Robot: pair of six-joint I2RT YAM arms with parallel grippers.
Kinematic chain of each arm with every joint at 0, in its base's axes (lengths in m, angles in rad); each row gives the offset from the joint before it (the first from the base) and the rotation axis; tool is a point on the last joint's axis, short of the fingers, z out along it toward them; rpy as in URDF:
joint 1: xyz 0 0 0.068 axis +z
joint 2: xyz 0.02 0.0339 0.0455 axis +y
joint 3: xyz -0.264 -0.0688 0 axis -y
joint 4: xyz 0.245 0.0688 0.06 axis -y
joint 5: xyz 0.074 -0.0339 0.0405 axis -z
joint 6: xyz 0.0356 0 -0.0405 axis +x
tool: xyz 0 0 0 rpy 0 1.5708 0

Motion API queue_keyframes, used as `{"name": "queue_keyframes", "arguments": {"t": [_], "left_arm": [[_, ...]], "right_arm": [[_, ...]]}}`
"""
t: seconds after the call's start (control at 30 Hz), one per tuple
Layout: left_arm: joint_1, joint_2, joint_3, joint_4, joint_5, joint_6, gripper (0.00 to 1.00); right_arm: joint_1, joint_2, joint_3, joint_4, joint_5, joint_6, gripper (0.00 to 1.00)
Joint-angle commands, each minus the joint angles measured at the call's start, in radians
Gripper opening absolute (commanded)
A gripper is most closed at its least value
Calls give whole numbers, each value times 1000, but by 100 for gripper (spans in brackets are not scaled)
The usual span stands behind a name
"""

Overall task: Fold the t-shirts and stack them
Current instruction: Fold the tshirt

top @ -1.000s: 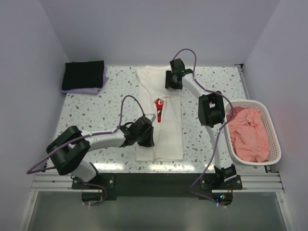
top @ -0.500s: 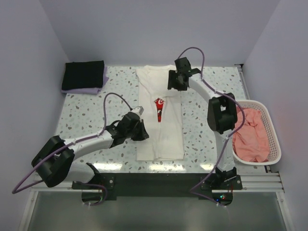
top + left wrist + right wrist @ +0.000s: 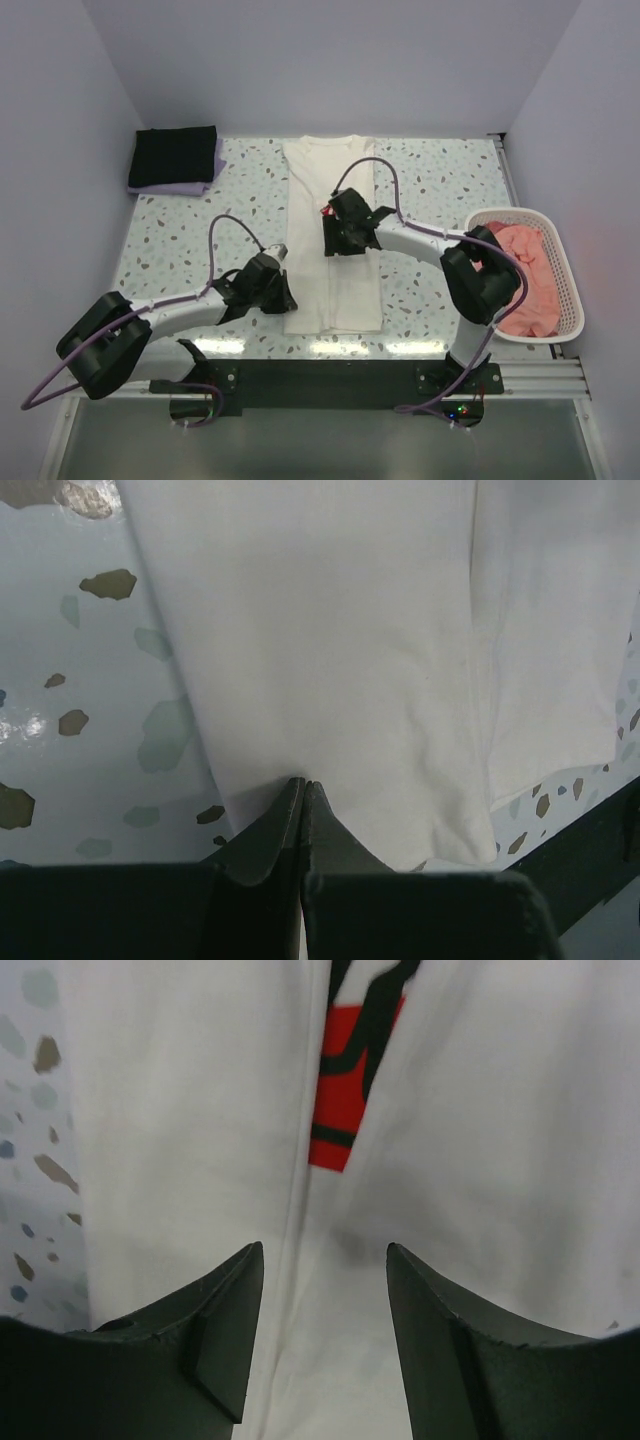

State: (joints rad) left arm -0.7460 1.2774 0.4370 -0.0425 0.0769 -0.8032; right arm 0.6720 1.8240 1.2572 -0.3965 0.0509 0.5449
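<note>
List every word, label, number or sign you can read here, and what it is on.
None readable. The red print on the cream-white t-shirt carries black strokes, but the fold hides most of it, so no letters can be made out. Nothing else bears text.

White slatted basket (image 3: pixel 568 280) sits at speckled table's (image 3: pixel 180 240) right edge.

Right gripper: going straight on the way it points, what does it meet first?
The right gripper, jaws open, would likely meet the cream-white t-shirt at its fold beside the red print.
</note>
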Motion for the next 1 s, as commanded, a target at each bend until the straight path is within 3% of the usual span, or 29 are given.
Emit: {"name": "queue_keyframes", "arguments": {"t": [0.0,0.2,0.47,0.63,0.77,0.87,0.97], "left_arm": [[4,-36,-50,-8,15,-28,1],[4,-73,-41,-48,11,-19,1],[4,-62,-53,-53,47,-10,0],[4,-58,-60,-63,55,-5,0],[5,-59,-57,-69,49,-5,0],[4,-61,-63,-65,50,-7,0],[4,-70,-70,-57,50,-11,0]], "right_arm": [[27,-141,-126,68,0,69,56],[54,-351,-364,101,-49,141,55],[55,-517,-461,18,1,124,55],[35,-431,-256,22,98,43,54],[-55,-255,-44,170,123,-11,53],[-173,-47,208,302,6,-45,53],[-209,223,434,300,-45,-105,52]]}}
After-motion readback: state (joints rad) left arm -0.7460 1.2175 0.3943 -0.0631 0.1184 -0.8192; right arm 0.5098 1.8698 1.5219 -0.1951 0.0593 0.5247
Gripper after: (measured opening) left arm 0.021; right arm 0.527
